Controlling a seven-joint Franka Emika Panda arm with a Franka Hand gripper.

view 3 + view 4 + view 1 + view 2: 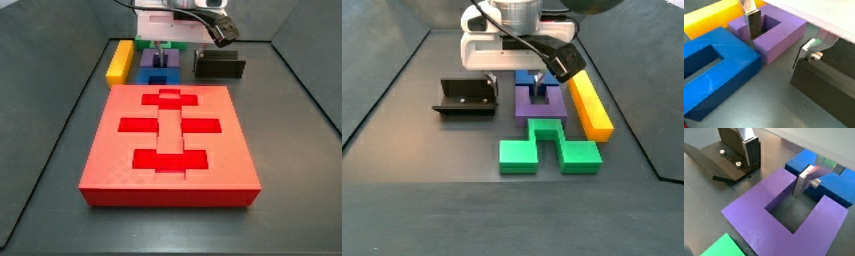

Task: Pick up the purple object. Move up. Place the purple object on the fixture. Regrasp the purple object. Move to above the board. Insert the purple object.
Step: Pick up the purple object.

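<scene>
The board [170, 142], a big red slab with recessed cutouts, fills the front of a side view, and the pieces lie in a cluster behind it. Seen from the opposite side, a green block [545, 146] lies nearest, then the purple object [540, 102] resting flat on the floor, a blue block [528, 78] behind it and a long yellow block [588, 106] alongside. The gripper [539, 86] is low over the purple object with its jaws spread apart and clamping nothing. In both wrist views one finger [805, 182] stands inside the slot between the two prongs, and the other finger [749, 154] stands outside the piece, so the jaws straddle one prong [785, 35]. The fixture [465, 97] sits close by, beside the cluster.
</scene>
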